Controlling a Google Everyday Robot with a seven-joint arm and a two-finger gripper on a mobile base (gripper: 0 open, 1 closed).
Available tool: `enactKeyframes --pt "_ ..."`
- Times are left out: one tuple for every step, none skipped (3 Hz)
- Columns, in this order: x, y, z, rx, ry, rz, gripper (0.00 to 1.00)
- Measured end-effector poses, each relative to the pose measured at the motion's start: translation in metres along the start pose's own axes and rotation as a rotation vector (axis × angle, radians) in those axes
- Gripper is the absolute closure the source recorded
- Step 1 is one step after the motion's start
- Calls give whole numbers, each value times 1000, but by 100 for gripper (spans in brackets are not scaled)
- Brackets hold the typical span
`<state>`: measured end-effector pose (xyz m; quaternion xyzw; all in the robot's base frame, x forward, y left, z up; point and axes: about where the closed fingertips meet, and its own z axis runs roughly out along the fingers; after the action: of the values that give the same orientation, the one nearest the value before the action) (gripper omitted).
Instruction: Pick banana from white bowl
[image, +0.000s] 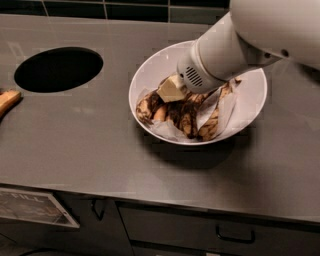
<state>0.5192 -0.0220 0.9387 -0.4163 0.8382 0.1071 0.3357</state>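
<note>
In the white bowl (252, 107) on the right of the counter (90, 145), the gripper (171, 90) sits low over the left side of the pile (192, 117), just above the short blotched banana (149, 106); whether it is spread or pinching cannot be told. A good grasp would pinch the banana's middle lightly, then lift straight over the thin rim (145, 70); open counter lies near and left, short of the round hole (59, 69)

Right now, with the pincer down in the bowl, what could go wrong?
The pincer sits low in the white bowl, among crowded fruit: it could catch a darker banana or the white paper instead of the banana. Lifting might also drag the bowl along.
</note>
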Motion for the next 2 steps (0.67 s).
enactKeyframes --pt "-7 2 -23 10 -38 -24 100" --pt "-4 -5 -46 -37 -84 -49 100"
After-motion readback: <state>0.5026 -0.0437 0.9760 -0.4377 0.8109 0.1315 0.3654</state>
